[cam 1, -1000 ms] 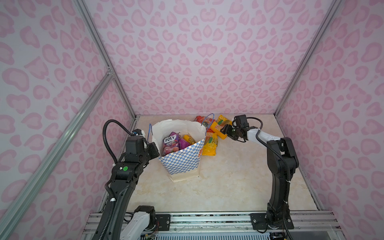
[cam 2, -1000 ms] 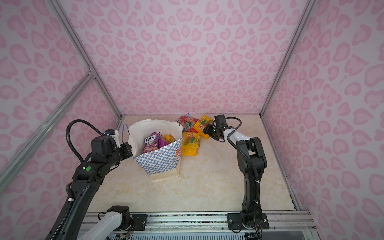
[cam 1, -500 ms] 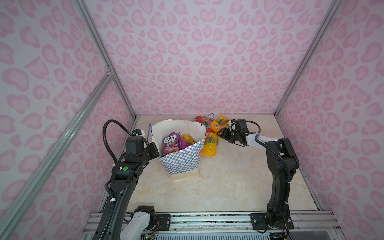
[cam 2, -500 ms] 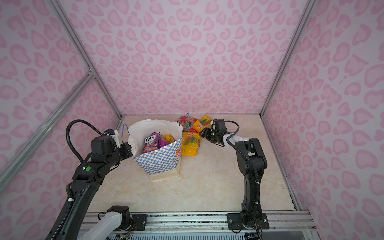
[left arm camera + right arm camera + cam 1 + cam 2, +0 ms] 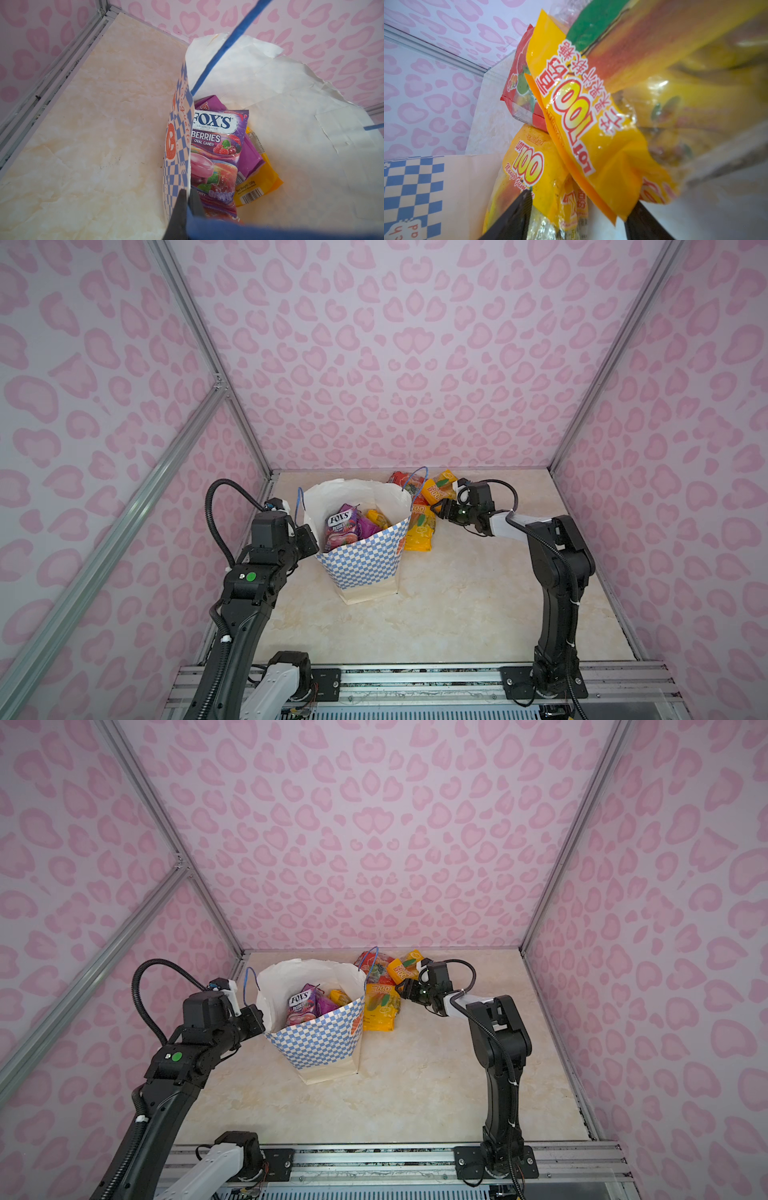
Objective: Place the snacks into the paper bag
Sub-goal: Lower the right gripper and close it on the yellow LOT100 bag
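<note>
The white paper bag [image 5: 361, 568] [image 5: 320, 1044] with its blue checkered band stands upright and open left of centre. My left gripper [image 5: 309, 537] [image 5: 188, 192] is shut on the bag's left rim. Inside lie a purple FOX'S packet [image 5: 343, 526] [image 5: 216, 145] and a yellow packet [image 5: 261, 182]. Right of the bag, more snacks lie heaped: a yellow packet [image 5: 420, 531] against the bag, an orange one [image 5: 440, 489] [image 5: 591, 124] and a red one [image 5: 401, 481] [image 5: 525, 83]. My right gripper [image 5: 442, 510] [image 5: 579, 218] is open, its fingers straddling the lower ends of the orange and yellow packets.
Pink patterned walls [image 5: 415, 364] with aluminium posts [image 5: 582, 406] close in the marble floor on three sides. The heap lies near the back wall. One blue cord handle [image 5: 218, 52] arches over the bag's mouth. A metal rail [image 5: 415, 680] carrying both arm bases runs along the front.
My right gripper has dropped a little and moved left toward the bag, onto the heap of packets. The left arm and the bag have stayed still.
</note>
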You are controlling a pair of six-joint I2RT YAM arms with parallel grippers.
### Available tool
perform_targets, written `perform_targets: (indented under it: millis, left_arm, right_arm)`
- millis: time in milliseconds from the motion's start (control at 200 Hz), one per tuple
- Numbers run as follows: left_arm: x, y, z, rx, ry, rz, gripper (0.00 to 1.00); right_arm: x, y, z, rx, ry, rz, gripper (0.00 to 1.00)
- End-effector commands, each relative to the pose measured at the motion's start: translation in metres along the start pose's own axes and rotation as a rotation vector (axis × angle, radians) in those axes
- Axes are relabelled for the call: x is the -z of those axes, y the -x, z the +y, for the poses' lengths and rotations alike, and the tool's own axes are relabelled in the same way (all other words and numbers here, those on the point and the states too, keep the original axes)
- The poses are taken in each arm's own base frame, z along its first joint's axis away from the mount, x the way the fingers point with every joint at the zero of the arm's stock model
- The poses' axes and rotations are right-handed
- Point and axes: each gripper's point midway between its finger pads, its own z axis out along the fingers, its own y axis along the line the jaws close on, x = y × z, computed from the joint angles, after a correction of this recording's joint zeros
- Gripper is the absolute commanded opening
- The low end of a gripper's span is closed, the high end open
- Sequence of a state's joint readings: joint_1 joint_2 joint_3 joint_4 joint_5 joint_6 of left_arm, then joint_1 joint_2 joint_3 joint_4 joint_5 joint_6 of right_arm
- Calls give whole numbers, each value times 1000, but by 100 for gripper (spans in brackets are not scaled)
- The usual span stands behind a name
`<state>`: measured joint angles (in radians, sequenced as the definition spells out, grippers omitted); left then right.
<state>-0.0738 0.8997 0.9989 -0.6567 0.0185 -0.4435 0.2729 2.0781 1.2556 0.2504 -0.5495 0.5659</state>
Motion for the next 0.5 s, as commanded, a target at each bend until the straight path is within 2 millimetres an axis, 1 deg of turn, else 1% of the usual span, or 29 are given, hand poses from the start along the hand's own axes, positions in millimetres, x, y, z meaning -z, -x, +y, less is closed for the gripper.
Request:
perform_targets:
  millis: [0,105,200,330,495]
  left_arm:
    - [-1,4,1,-4,7,-20,7]
    - [-2,4,1,-4,6,-16,7]
    - [-3,3,1,-3,7,-12,7]
    - [-3,3,1,-3,7,-12,7]
    - [-4,3,1,-4,6,-10,7]
  right_arm:
    - [0,7,-5,47,-2,-79,69]
    - [3,12,-5,45,16,-114,68]
    - [9,19,1,58,41,-154,67]
    - [10,28,12,75,86,-176,66]
    - [5,31,16,77,108,-172,64]
